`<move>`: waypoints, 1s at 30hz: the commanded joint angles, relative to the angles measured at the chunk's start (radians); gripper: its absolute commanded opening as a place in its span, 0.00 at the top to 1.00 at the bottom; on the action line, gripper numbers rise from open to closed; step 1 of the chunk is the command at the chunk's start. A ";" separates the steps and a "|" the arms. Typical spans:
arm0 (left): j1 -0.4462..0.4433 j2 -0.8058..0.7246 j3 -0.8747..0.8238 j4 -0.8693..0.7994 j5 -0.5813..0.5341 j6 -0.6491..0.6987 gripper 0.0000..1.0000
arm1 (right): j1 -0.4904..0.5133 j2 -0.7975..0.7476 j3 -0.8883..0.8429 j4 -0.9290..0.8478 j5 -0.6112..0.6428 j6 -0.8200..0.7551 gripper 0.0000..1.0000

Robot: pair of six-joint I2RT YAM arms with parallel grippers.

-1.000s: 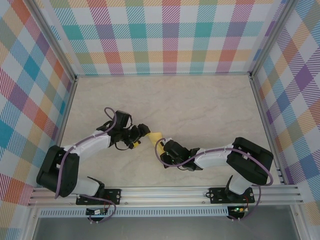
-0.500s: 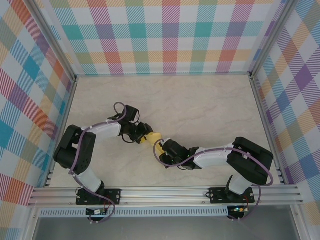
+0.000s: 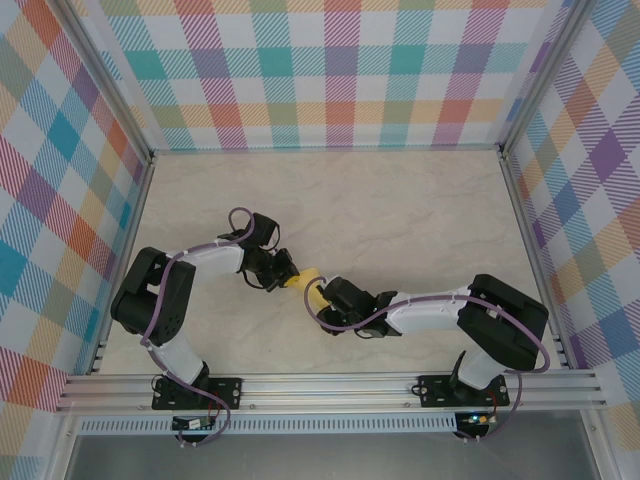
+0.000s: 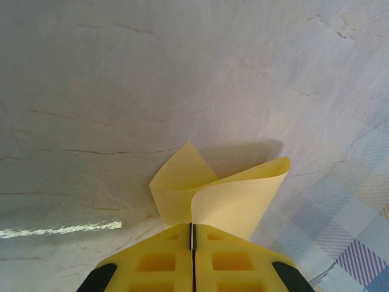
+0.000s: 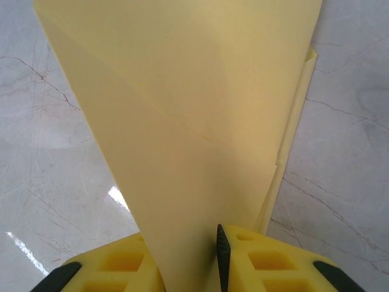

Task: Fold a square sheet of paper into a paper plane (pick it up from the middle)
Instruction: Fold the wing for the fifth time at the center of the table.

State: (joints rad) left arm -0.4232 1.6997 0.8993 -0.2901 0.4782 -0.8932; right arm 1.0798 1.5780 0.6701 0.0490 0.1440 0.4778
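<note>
The pale-yellow sheet of paper (image 3: 311,277), folded into several layers, hangs just above the table between my two grippers. My left gripper (image 3: 290,272) is shut on one end of it. In the left wrist view the paper (image 4: 219,194) curls up and away from the closed yellow fingertips of that gripper (image 4: 192,226). My right gripper (image 3: 318,293) is at the other end. In the right wrist view the layered paper (image 5: 182,109) fans out from my right gripper (image 5: 197,237). Its jaws stand slightly apart, with the paper still between them and over the left finger.
A pale marble-patterned tabletop (image 3: 400,210) lies under both arms. Checked walls (image 3: 330,70) and metal rails close it in at the back and sides. Both forearms lie low across the near middle of the table.
My left arm swung in toward the paper and its gripper closed on the paper's end. My right gripper's jaws have parted a little. The paper has barely shifted.
</note>
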 commanded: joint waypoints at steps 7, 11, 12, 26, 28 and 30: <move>-0.005 -0.011 0.014 -0.038 0.007 0.008 0.94 | 0.002 0.022 0.067 -0.039 -0.030 -0.029 0.67; -0.005 -0.010 0.015 -0.042 0.008 0.008 0.94 | 0.002 0.026 0.067 -0.053 -0.012 -0.022 0.70; -0.005 -0.011 0.014 -0.042 0.008 0.008 0.94 | 0.002 0.027 0.061 -0.051 -0.007 -0.019 0.70; -0.005 -0.021 0.019 -0.072 -0.012 0.017 0.94 | 0.001 0.015 0.052 -0.045 -0.021 -0.016 0.87; -0.005 -0.024 0.024 -0.076 -0.013 0.020 0.92 | 0.000 0.021 0.051 -0.039 -0.028 -0.010 0.90; -0.005 -0.034 0.028 -0.088 -0.023 0.027 0.87 | 0.000 0.025 0.051 -0.026 -0.043 -0.005 0.93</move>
State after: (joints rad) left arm -0.4232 1.6989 0.9005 -0.3275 0.4732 -0.8871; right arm 1.0798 1.5925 0.7162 0.0139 0.1284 0.4641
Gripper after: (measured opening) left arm 0.112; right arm 0.079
